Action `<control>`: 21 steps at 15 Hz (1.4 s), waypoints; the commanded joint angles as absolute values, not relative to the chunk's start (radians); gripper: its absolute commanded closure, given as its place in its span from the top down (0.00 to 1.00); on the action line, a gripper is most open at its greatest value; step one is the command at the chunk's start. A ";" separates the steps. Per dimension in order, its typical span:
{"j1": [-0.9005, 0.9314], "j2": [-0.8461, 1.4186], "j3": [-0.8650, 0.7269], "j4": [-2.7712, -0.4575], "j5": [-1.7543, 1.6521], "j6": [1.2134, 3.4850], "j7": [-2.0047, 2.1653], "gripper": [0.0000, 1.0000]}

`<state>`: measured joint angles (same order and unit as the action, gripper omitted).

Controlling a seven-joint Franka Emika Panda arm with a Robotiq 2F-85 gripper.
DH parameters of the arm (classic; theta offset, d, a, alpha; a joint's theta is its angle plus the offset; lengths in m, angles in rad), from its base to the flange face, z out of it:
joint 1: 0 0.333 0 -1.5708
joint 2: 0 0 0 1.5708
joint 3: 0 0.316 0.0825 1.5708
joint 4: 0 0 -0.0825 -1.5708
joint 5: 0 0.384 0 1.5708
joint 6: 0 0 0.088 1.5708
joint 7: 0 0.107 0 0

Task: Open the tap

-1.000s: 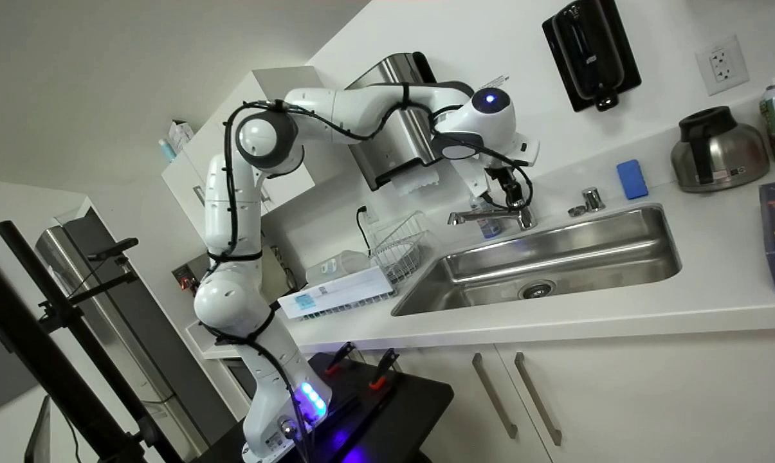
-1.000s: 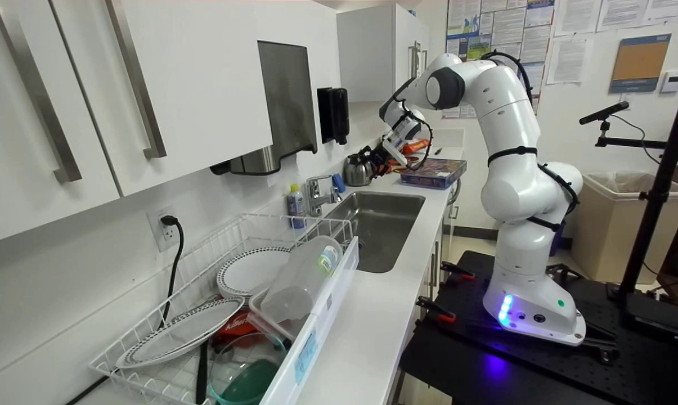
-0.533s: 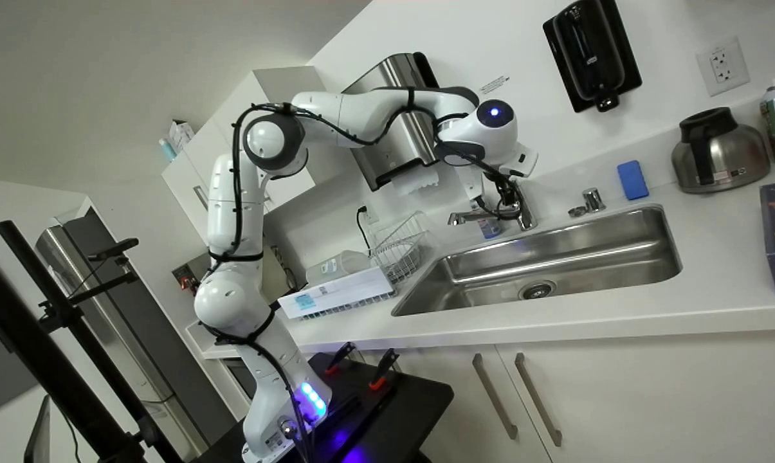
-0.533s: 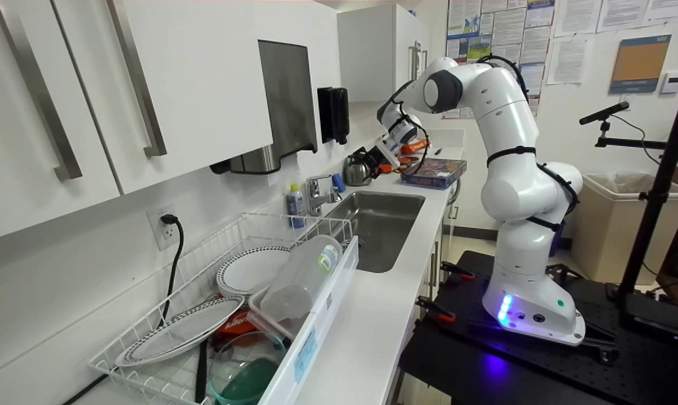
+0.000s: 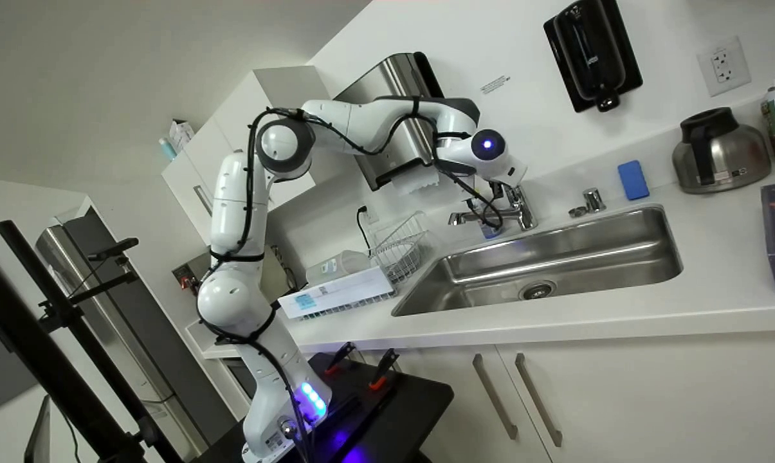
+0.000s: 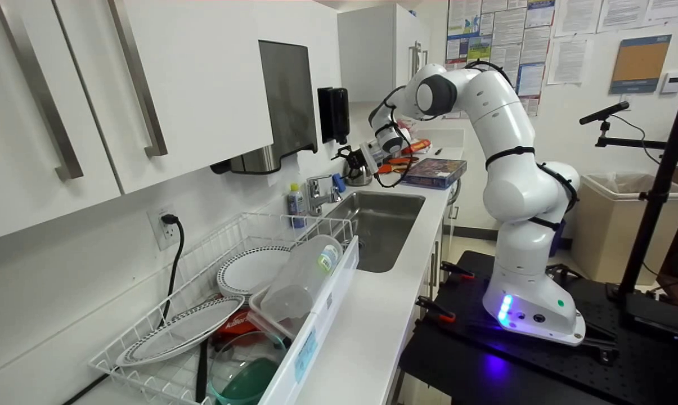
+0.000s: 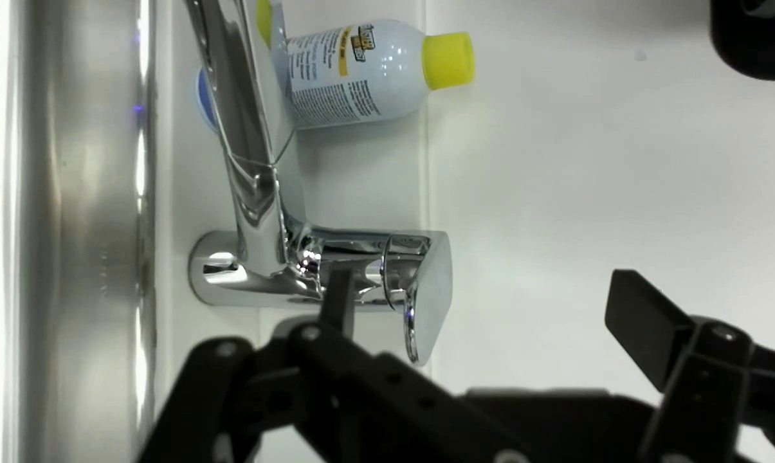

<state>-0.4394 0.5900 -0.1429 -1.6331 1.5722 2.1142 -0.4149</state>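
Observation:
The tap (image 5: 523,209) is a chrome faucet behind the sink; it also shows in an exterior view (image 6: 314,198). In the wrist view the tap (image 7: 258,212) stands sideways, its spout toward the top, its lever handle (image 7: 432,299) facing right. My gripper (image 7: 483,281) is open and empty. The lever lies between the two fingers in that view, nearer the left finger, which overlaps the tap's body. I cannot tell whether it touches. In an exterior view the gripper (image 6: 345,157) points at the wall, above and beyond the tap. The gripper (image 5: 496,190) is largely hidden behind the wrist.
A yellow-capped spray can (image 7: 361,74) stands beside the spout. The sink (image 5: 593,251) lies in front of the tap. A stubby chrome fitting (image 5: 593,199), blue sponge (image 5: 632,180) and carafe (image 5: 721,154) stand along the wall. A black dispenser (image 6: 333,115) hangs above. A dish rack (image 6: 327,304) stands nearby.
The arm's wrist has come down, and the gripper has moved toward the wall behind the tap, turning to a more level pose. The tap looks unchanged.

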 commanded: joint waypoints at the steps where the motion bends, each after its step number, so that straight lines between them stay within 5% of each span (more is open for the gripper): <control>1: -0.383 0.608 -0.176 -1.593 1.597 2.197 -0.417 1.00; 19: -0.352 0.689 -0.151 -1.470 1.565 2.383 -0.448 1.00; 20: -0.351 0.694 -0.151 -1.467 1.578 2.384 -0.452 0.75; 21: -0.349 0.699 -0.153 -1.465 1.581 2.383 -0.450 0.74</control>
<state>-0.3438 0.6737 -0.1661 -1.4989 1.5464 2.3622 -0.4330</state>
